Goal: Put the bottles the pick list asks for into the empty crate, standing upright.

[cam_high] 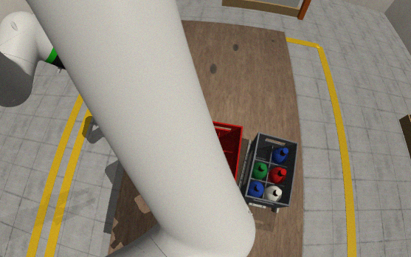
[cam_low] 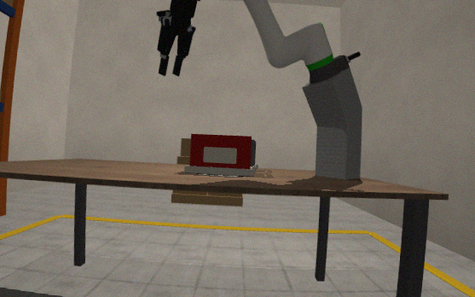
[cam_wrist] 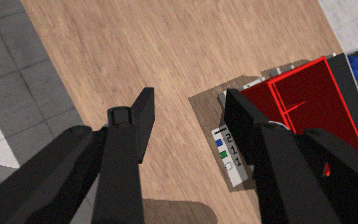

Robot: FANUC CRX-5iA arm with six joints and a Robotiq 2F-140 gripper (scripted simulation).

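My gripper [cam_low: 170, 70] [cam_wrist: 189, 104] hangs high above the table [cam_low: 101, 171], open and empty, left of the crates. The empty red crate [cam_high: 232, 142] [cam_low: 221, 150] [cam_wrist: 300, 71] stands beside the dark crate [cam_high: 277, 139] [cam_wrist: 347, 85]. The dark crate holds two blue bottles [cam_high: 280, 155] [cam_high: 256, 188], a green bottle [cam_high: 260, 170], a red bottle [cam_high: 277, 174] and a white bottle [cam_high: 274, 193], all upright. The pick list [cam_wrist: 230, 157] lies next to the red crate, with a blue, a green and a white square. My right finger hides part of it, and its digits are too small to read.
The arm's thick white link [cam_high: 143, 111] crosses the top view and hides the left part of the red crate. The robot's grey base [cam_low: 336, 141] stands on the table's right end. Brown patches [cam_high: 141, 203] lie on the table near the base.
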